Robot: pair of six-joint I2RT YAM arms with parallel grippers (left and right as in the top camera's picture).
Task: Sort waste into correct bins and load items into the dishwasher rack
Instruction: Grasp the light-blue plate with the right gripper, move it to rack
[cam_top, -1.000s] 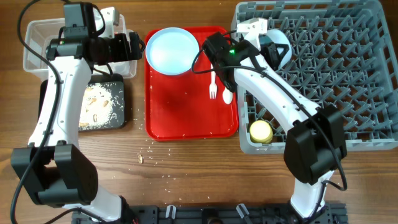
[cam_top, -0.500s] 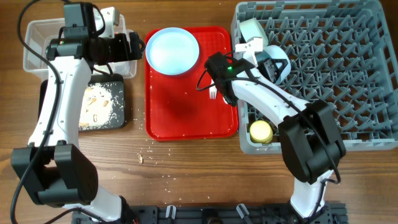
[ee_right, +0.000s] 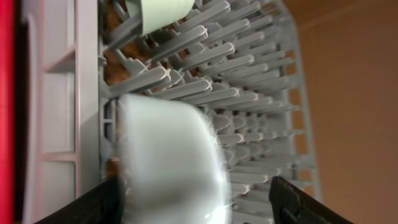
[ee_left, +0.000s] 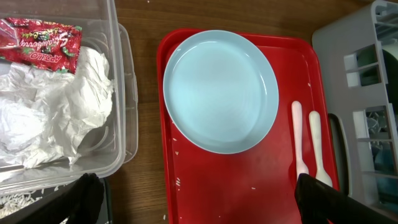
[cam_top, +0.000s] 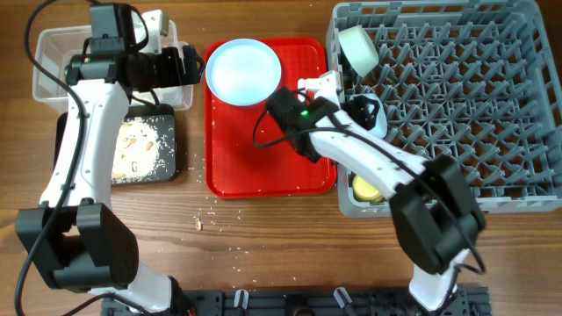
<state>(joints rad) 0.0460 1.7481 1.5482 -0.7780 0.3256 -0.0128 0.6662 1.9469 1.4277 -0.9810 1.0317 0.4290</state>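
My right gripper [cam_top: 371, 111] reaches into the left side of the grey dishwasher rack [cam_top: 474, 105]. In the right wrist view, a blurred pale bowl [ee_right: 168, 162] stands on edge among the pegs. That gripper [ee_right: 193, 202] is open around it, with a gap on the bowl's right side. A mint bowl [cam_top: 358, 46] leans in the rack's far-left corner. My left gripper [ee_left: 205, 205] is open above the clear tub's right edge, holding nothing. The pale blue plate [ee_left: 221, 90] lies on the red tray beside the white fork and spoon [ee_left: 300, 137]. The clear tub [ee_left: 118, 93] holds the red wrapper [ee_left: 43, 40] and the napkin [ee_left: 50, 112].
The black tray [cam_top: 167, 167] with beige food scraps [cam_top: 136, 149] sits in front of the clear tub [cam_top: 53, 61]. The yellow cup [cam_top: 367, 189] stands in the rack's near-left corner, partly under my right arm. Crumbs [cam_top: 200, 223] lie on the wooden table before the red tray.
The right wrist has drawn back to the left from the rack's far corner, uncovering the mint bowl. Its jaws have opened and now stand apart around the second bowl. The left arm has not moved.
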